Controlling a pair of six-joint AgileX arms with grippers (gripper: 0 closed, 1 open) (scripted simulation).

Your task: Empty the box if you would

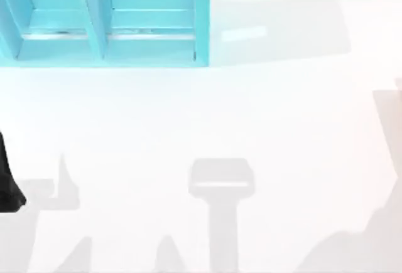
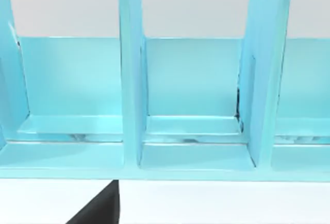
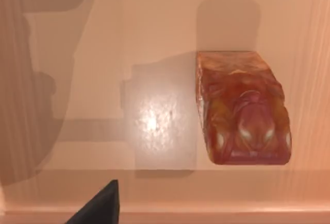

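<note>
Spanning white table (image 1: 251, 122), blue shelf (image 1: 107, 22) far-left.

The turquoise rack (image 1: 107, 41) looks like painted wood or hard plastic, smooth with a soft satin sheen, scuffed dark along a few inner edges. The white table (image 1: 251, 116) is smooth and mostly matt. The box floor (image 3: 154, 121) is glossy with a faint pebbly grain. The reddish-brown block (image 3: 240, 108) looks shiny, glazed, almost wet.
</note>
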